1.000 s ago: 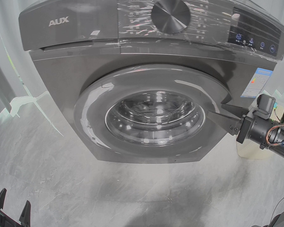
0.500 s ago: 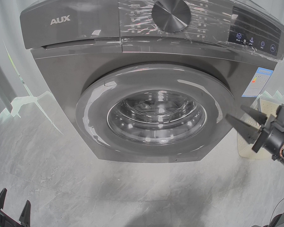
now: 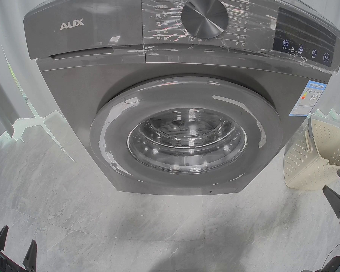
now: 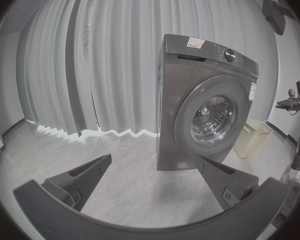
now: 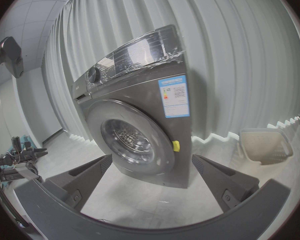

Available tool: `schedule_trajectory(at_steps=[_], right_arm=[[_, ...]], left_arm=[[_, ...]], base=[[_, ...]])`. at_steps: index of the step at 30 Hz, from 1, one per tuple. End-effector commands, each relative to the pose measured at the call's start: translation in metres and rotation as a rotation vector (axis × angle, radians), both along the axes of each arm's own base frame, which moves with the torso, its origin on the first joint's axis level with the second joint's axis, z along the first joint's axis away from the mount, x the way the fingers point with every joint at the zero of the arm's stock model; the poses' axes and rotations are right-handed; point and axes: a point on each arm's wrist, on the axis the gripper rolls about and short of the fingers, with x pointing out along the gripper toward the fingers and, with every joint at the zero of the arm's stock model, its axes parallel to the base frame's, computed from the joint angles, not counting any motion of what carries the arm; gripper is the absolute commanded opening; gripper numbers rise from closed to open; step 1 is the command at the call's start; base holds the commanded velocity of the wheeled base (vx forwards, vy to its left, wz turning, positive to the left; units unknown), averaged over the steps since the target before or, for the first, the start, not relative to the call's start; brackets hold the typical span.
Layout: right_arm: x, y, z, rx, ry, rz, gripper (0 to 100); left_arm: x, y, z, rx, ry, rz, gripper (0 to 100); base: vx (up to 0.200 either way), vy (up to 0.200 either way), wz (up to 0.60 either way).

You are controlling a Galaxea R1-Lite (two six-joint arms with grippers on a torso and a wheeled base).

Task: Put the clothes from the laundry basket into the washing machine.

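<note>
Washing machine [image 3: 75,84] shut, laundry basket [image 3: 299,163] beside it, right claw [image 3: 331,180] spread.

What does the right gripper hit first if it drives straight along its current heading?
Probably the washing machine: in the right wrist view the open right gripper frames its lower front corner, below the shut door. The laundry basket sits off to the side, outside that line. Depth is unclear.

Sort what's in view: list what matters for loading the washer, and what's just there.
For the job:
- grey front-loading washing machine, its round glass door shut
- cream perforated plastic laundry basket on the floor beside it
- left gripper and right gripper, both open

Just there:
- pale pleated curtain
- grey marbled floor
- blue-and-white label on the machine
</note>
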Motion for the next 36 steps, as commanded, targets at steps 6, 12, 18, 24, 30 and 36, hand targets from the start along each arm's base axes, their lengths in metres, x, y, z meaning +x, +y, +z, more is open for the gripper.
schedule_trajectory(at_steps=[6,12,18,24,30,36], right_arm=[[-0.062,-0.011,-0.037,-0.004,-0.111,-0.191,100],[-0.066,-0.01,-0.069,-0.038,-0.118,-0.247,100],[-0.065,-0.012,-0.08,-0.035,-0.045,-0.305,100],[-0.065,-0.014,-0.095,-0.087,0.1,-0.388,100],[-0.065,-0.014,-0.095,-0.097,0.096,-0.373,100],[-0.072,-0.014,-0.097,-0.105,-0.002,-0.306,100]], left_arm=[[0.0,0.0,-0.005,-0.003,0.006,0.001,100],[0.0,0.0,-0.005,-0.001,0.006,0.001,100],[0.0,0.0,-0.005,0.0,0.006,0.001,100],[0.0,0.0,-0.005,-0.005,0.006,0.001,100],[0.0,0.0,-0.005,-0.001,0.006,-0.006,100],[0.0,0.0,-0.005,-0.003,0.006,-0.003,100]], base=[[0.0,0.0,0.0],[0.0,0.0,0.0],[0.0,0.0,0.0],[0.0,0.0,0.0],[0.0,0.0,0.0],[0.0,0.0,0.0]])
